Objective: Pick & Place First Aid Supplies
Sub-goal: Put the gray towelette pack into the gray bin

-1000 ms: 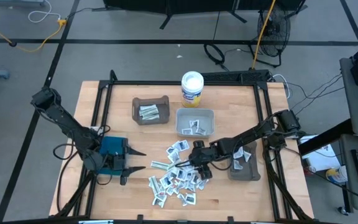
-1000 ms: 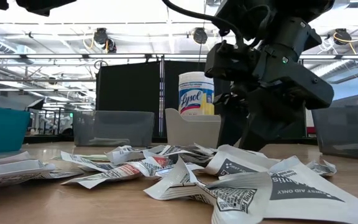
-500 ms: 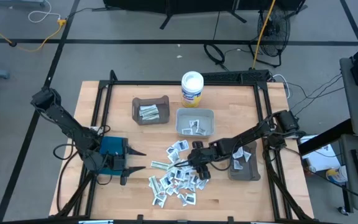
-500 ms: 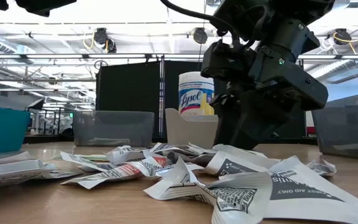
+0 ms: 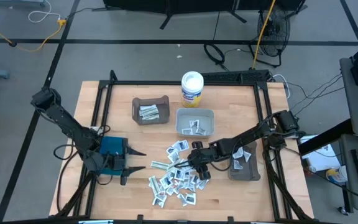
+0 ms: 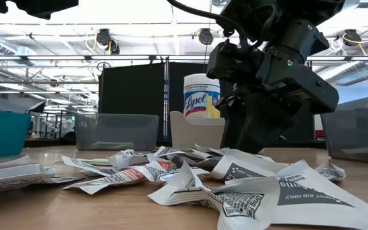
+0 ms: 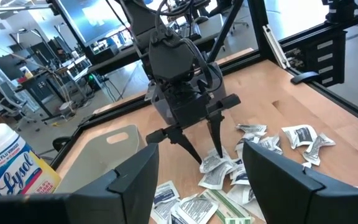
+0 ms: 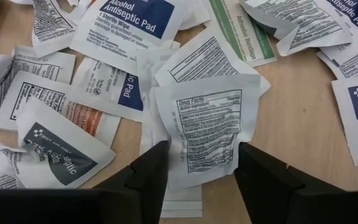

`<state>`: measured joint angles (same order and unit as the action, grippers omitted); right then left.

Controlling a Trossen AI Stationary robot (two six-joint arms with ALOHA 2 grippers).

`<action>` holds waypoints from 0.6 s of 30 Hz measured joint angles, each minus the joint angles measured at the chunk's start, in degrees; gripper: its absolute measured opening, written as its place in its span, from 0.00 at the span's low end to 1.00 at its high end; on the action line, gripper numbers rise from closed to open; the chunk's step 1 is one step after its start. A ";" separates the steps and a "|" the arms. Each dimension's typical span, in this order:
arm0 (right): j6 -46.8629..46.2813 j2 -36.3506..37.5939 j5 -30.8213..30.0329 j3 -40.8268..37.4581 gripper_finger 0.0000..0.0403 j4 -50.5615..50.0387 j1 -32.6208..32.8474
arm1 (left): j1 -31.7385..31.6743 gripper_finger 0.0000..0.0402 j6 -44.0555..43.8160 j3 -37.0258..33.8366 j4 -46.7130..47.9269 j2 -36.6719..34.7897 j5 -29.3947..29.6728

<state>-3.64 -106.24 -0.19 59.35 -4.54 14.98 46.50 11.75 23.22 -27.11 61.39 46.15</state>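
Two fingers (image 8: 151,171) astride white packet (image 8: 207,127)

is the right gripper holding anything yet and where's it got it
Yes. The right gripper grips a white packet in the pile, fingers at its two side edges. The left gripper is empty.

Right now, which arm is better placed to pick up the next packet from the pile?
The right. Its end effector is down over the pile, fingers straddling a white packet. The left end effector waits off to the side, beside the blue bin.

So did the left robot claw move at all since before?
No. The left gripper sits open in the same spot beside the teal bin, away from the packets.
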 joint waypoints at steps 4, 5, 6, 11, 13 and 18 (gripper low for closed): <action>0.02 0.04 0.10 0.00 0.41 0.02 0.00 | 0.00 0.59 -0.06 0.00 0.00 0.00 0.00; 0.02 0.04 0.13 0.00 0.41 0.02 0.00 | 0.00 0.60 -0.06 0.00 0.00 0.00 0.00; 0.02 0.05 0.13 0.00 0.41 0.02 0.01 | 0.00 0.60 -0.06 0.00 0.00 0.00 0.00; 0.48 1.10 0.20 -0.11 0.41 -0.46 0.09 | 0.01 0.59 -0.08 0.00 -0.01 0.00 0.00; 0.77 2.05 0.17 -0.11 0.41 -0.59 0.10 | 0.01 0.59 -0.06 0.00 -0.01 0.00 0.00; 1.52 5.28 0.22 -0.07 0.41 -0.38 0.11 | 0.00 0.60 -0.06 0.00 -0.02 0.00 0.02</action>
<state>-2.12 -100.96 0.04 59.29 -4.92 15.09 46.50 11.68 23.22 -27.14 61.39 46.17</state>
